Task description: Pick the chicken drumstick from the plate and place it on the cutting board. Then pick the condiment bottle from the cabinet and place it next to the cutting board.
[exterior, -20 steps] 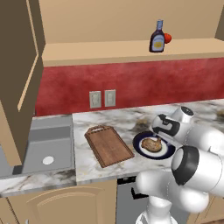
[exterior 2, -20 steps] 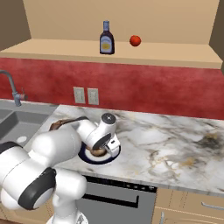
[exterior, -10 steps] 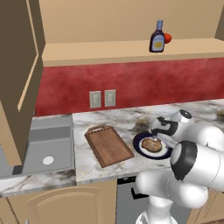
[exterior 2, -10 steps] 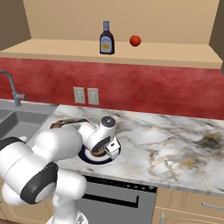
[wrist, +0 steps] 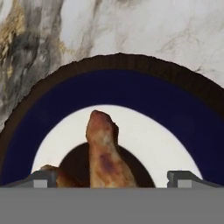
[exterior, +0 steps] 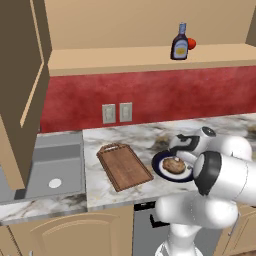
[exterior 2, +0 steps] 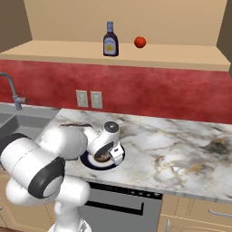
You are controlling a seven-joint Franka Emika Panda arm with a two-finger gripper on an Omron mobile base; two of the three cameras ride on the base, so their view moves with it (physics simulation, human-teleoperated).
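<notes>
The chicken drumstick (wrist: 103,157) lies on the plate (wrist: 144,94) between the parted claw (wrist: 111,178) tips.

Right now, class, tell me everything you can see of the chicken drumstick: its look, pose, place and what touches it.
The chicken drumstick is a small golden-brown roasted piece with a lumpy, glossy skin and darker patches. It lies in the dark centre of the plate, its narrow end pointing away from the hand camera. The gripper sits low over it, a fingertip on either side; whether they touch the meat cannot be told. The left base view shows it left of the arm's wrist, right of the cutting board.
</notes>
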